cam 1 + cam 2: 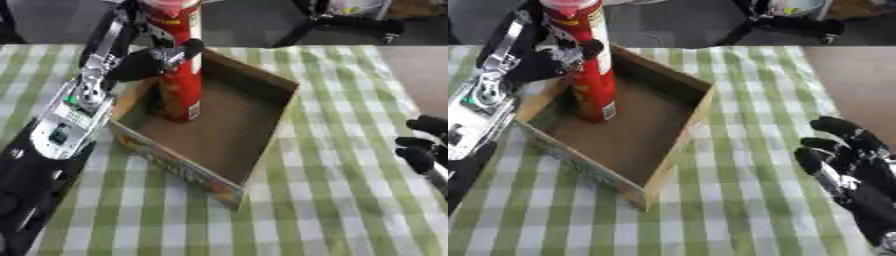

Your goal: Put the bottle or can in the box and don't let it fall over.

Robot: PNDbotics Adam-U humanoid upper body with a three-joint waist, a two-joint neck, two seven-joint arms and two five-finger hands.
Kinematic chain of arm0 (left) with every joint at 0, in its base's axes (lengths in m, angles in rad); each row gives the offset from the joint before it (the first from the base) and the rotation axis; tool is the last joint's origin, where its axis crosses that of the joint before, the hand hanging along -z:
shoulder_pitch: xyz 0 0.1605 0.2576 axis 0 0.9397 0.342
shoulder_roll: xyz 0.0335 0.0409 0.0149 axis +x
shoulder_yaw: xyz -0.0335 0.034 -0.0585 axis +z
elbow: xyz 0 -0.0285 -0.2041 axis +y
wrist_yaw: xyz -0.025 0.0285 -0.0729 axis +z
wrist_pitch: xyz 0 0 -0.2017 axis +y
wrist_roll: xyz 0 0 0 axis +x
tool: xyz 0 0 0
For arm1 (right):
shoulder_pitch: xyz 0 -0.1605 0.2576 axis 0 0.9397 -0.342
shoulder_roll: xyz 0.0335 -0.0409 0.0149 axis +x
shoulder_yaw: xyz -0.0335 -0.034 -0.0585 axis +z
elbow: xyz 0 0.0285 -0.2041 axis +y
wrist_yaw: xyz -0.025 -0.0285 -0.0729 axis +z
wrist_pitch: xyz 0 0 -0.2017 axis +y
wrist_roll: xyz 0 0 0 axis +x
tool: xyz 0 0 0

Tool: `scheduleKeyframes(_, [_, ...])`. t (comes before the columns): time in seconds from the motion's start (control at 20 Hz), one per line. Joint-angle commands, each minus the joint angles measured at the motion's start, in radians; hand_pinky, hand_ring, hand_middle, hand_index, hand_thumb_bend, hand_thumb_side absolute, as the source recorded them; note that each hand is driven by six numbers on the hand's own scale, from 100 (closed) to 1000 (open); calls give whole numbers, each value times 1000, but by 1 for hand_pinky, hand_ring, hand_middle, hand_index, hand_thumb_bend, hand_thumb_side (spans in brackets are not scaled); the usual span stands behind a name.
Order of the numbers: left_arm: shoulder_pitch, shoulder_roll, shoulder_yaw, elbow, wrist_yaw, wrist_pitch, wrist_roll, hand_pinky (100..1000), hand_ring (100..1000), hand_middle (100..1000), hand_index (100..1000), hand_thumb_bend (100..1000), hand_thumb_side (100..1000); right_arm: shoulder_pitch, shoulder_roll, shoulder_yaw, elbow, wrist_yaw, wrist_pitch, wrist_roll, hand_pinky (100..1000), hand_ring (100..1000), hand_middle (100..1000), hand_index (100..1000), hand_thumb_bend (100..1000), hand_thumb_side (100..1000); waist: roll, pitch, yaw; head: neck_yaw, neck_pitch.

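Observation:
A tall red can stands upright inside the open cardboard box, near the box's far left corner, its base on the box floor. My left hand comes in from the left and is curled round the can's middle, one finger showing across its front. My right hand hovers above the right edge of the table, fingers relaxed and holding nothing, well apart from the box.
The box lies askew on a green and white checked tablecloth. Dark chair or stand legs stand on the grey floor beyond the table's far edge.

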Motion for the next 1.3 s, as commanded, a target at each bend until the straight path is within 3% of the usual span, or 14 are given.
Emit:
scheduleKeyframes(0.05, [-5, 42, 17, -38, 20, 19, -4, 834, 1000, 806, 866, 694, 364, -2, -20, -7, -24, 1, 0, -4, 765, 734, 782, 782, 612, 241, -4, -41, 6, -7, 6])
scheduleKeyframes(0.55, [108, 145, 50, -192, 87, 74, -5, 801, 985, 794, 843, 642, 312, 11, -32, -24, -24, -2, -13, -20, 764, 735, 783, 782, 617, 248, -20, -66, 45, -39, 25])
scheduleKeyframes(1.0, [303, 297, 97, -405, 192, 83, 45, 794, 971, 793, 845, 612, 326, 13, -55, -40, -24, 0, -28, -33, 764, 735, 783, 782, 619, 254, -21, -73, 76, -58, 25])
scheduleKeyframes(1.3, [436, 347, 126, -553, 264, 99, 91, 788, 969, 794, 847, 575, 340, 7, -63, -44, -24, -1, -32, -39, 765, 735, 783, 783, 620, 259, -21, -74, 91, -63, 21])
